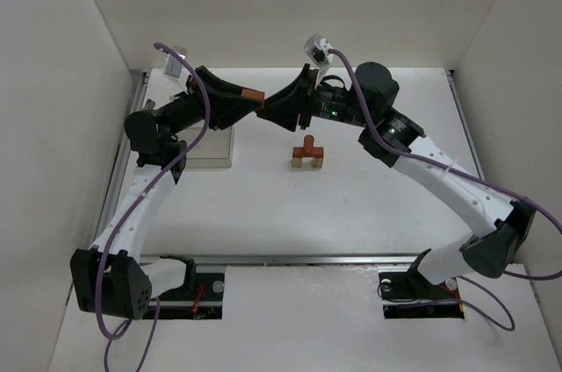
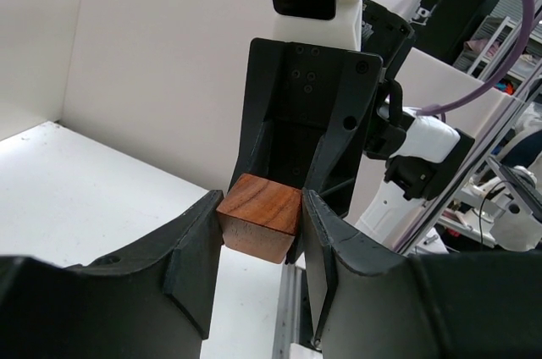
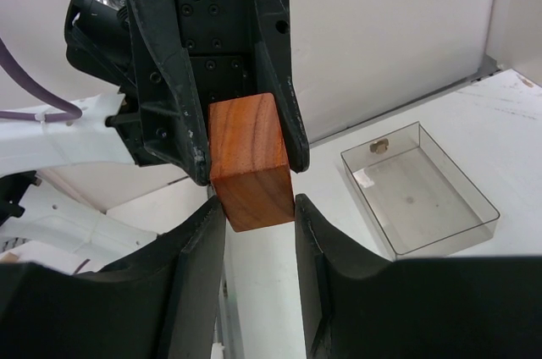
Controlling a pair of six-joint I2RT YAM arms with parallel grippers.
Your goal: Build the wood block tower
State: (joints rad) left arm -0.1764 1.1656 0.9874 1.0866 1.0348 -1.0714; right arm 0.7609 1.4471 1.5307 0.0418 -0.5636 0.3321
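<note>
A reddish-brown wood block (image 1: 253,94) hangs in mid-air at the back of the table between both grippers. My left gripper (image 2: 261,211) is opening to let go of it, and the block (image 2: 259,217) touches both pads. My right gripper (image 3: 259,207) faces the left one tip to tip. Its fingers grip the block's free end (image 3: 251,177). The partly built tower (image 1: 307,154), small reddish and tan blocks, stands on the table centre, below and to the right of the grippers.
A clear plastic box (image 1: 209,146) lies on the table under my left arm and also shows in the right wrist view (image 3: 419,198). White walls close in the back and both sides. A metal rail (image 1: 290,259) runs along the near edge.
</note>
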